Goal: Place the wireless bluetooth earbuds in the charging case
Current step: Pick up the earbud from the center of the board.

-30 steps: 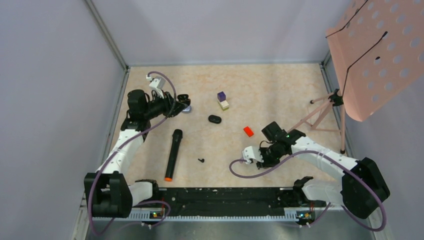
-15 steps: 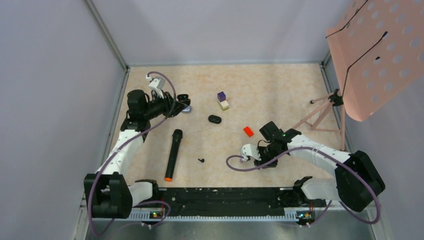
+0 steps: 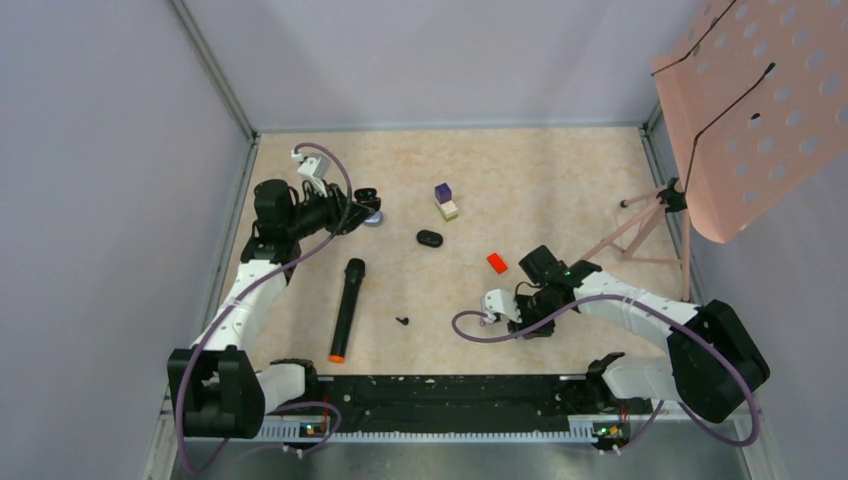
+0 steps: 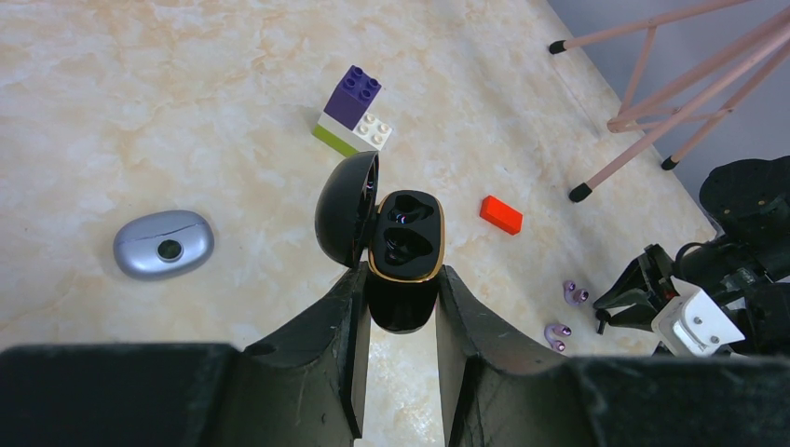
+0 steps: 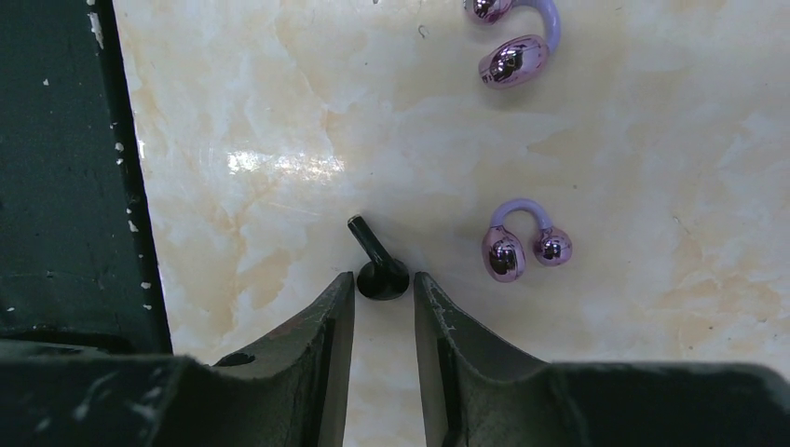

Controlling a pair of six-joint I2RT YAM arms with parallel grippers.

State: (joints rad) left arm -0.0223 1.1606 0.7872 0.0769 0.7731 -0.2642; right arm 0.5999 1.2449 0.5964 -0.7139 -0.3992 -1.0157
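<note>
At the far left, the left hand (image 4: 401,284) pinches the charging case (image 4: 406,233) by its lower body. The lid is swung open and both wells face up, seemingly unfilled. It is a hard, glossy shell that could slip in a loose squeeze, so a hold below the gold rim keeps the mouth free. Toward the middle of the table (image 3: 560,180), a black earbud (image 3: 402,321) lies alone, right of the microphone (image 3: 345,308). On the right, the right hand (image 5: 384,281) hangs over a stemmed earbud (image 5: 377,270), its fingers narrowly spread to either side of the round head; whether they press on it I cannot tell. This piece looks featherlight, rigid and slick — liable to squirt from the pads — so the bulb, not the thin stem, seems the place to take it. A purple ear clip (image 5: 522,247) lies near it, not touching.
</note>
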